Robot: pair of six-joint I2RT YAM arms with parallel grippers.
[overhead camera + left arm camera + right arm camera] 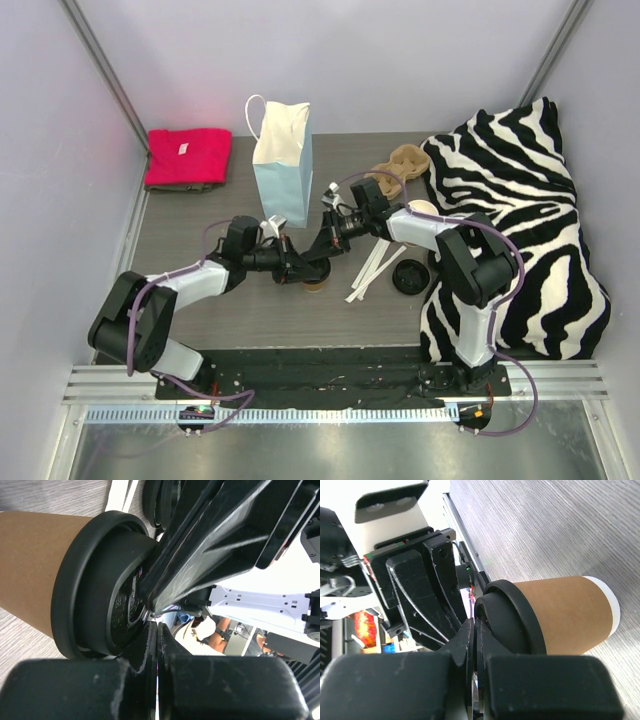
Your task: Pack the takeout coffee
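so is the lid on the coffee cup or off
On: the black lid caps the brown cup in both wrist views.

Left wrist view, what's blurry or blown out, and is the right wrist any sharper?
Left wrist view: left gripper blurred near the lens, bright background at right washed out, tan kraft-paper cup with black plastic lid fairly sharp. Right wrist view: right gripper equally blurred, cup and grey wood-grain table crisp.

One lidded cup (pixel 560 615), one blue bag (pixel 283 175), one red cloth (pixel 187 157), one zebra blanket (pixel 520 200), one loose lid (pixel 411 277).
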